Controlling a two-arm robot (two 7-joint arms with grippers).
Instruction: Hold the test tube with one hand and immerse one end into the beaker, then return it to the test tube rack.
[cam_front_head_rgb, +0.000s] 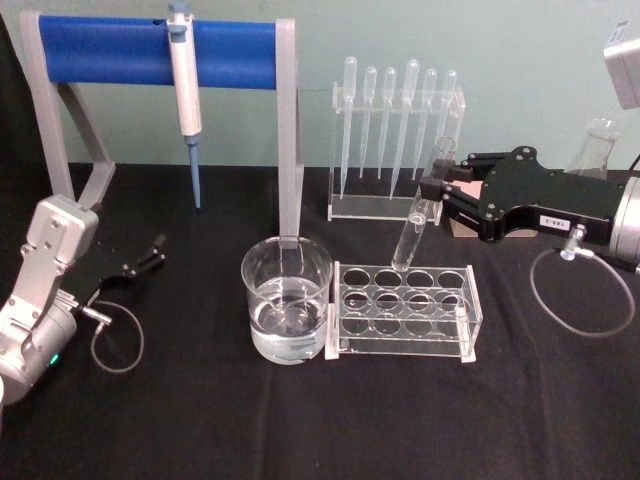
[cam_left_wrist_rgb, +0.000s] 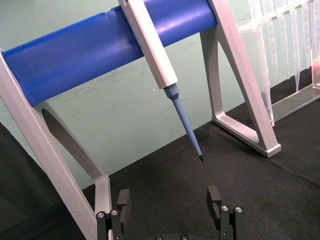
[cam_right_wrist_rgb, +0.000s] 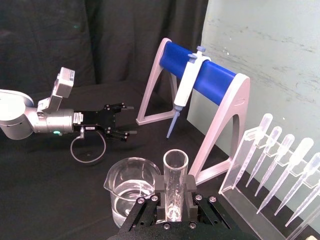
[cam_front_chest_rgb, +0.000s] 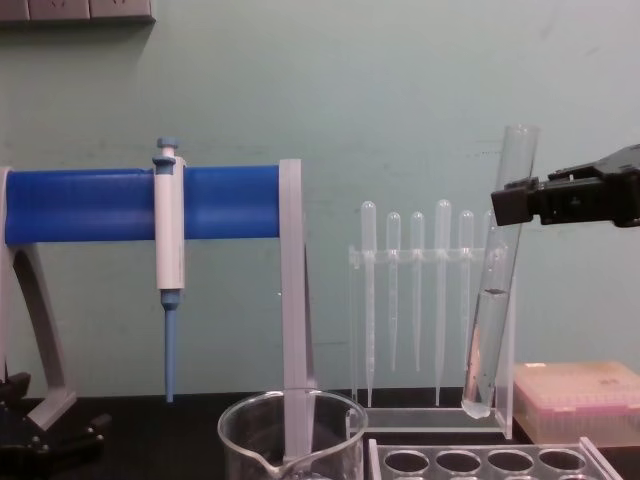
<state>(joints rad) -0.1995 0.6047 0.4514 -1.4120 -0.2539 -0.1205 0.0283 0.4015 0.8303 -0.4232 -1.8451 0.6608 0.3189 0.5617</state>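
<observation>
My right gripper (cam_front_head_rgb: 432, 192) is shut on the test tube (cam_front_head_rgb: 418, 225), gripping it near its open rim. The clear tube hangs tilted, with its rounded bottom just above the back row of the clear rack (cam_front_head_rgb: 405, 305). In the chest view the test tube (cam_front_chest_rgb: 495, 300) shows a faint liquid line about halfway up, below the right gripper (cam_front_chest_rgb: 512, 205). The beaker (cam_front_head_rgb: 287, 300) stands to the left of the rack, partly filled with clear liquid. The right wrist view shows the test tube (cam_right_wrist_rgb: 175, 182) upright between the jaws, with the beaker (cam_right_wrist_rgb: 131, 192) beside it. My left gripper (cam_front_head_rgb: 148, 256) rests open at the far left.
A blue-barred stand (cam_front_head_rgb: 160, 52) holding a white-and-blue pipettor (cam_front_head_rgb: 186, 100) stands at the back left, its grey leg just behind the beaker. A pipette rack (cam_front_head_rgb: 395, 140) stands behind the tube. A pink-topped box (cam_front_chest_rgb: 578, 400) and a flask (cam_front_head_rgb: 597, 148) are at the right.
</observation>
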